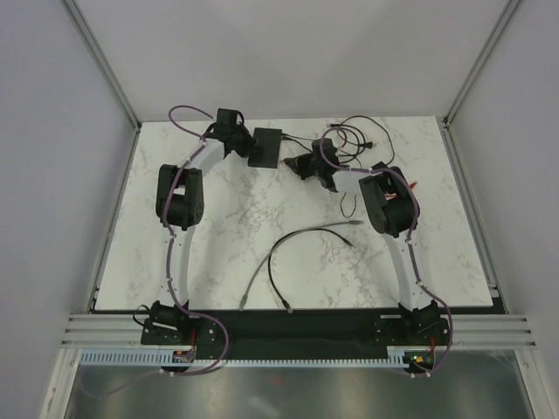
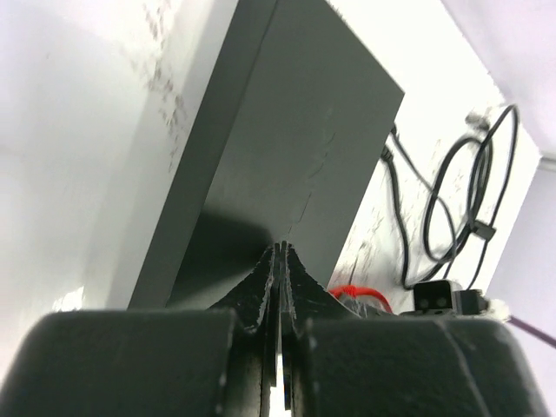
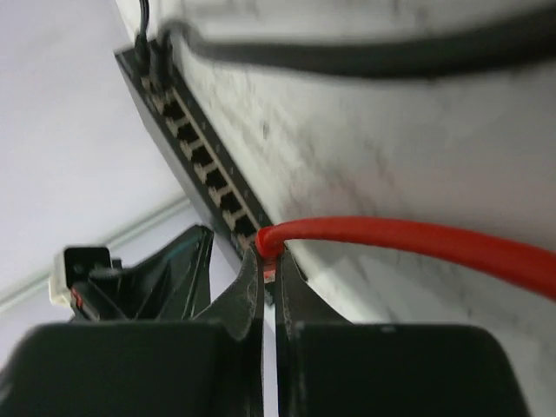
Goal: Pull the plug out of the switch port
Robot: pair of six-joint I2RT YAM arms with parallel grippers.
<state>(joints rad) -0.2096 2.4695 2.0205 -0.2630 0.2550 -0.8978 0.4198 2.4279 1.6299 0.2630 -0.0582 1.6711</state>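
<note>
The switch [image 1: 265, 146] is a flat matte-black box at the back of the marble table. My left gripper [image 1: 242, 140] is shut with nothing in it. In the left wrist view its tips [image 2: 280, 248] rest on the switch's top [image 2: 295, 148]. My right gripper [image 3: 269, 257] is shut on the red plug [image 3: 271, 245] at the last socket of the switch's port row [image 3: 200, 158]. I cannot tell whether the plug is still seated. Its red cable [image 3: 417, 243] runs off to the right. Two black plugs sit at the row's far end.
Thin black cords [image 1: 354, 135] loop at the back right beside the switch and also show in the left wrist view [image 2: 460, 191]. A loose grey cable [image 1: 262, 271] and a loose black cable [image 1: 301, 237] lie mid-table in front. Walls close in at the back and sides.
</note>
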